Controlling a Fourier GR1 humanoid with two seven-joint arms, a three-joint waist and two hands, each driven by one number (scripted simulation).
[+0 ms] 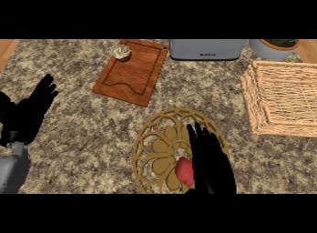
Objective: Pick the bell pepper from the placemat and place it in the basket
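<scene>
A red bell pepper (pixel 183 171) lies on the round gold openwork placemat (pixel 158 145) near the view's lower middle. My right hand (pixel 210 161) hovers over the placemat's right half, fingers straight and pointing away, its left edge beside and partly covering the pepper. The fingers are not curled round it. A square wicker basket (pixel 290 98) stands at the right, its inside bare. My left hand (pixel 25 111) rests open at the left edge, fingers up.
A wooden cutting board (pixel 134 73) lies behind the placemat with a small cupcake-like item (pixel 121 52) at its far corner. A grey toaster (pixel 207 48) and a white plant pot (pixel 275 48) stand along the back edge.
</scene>
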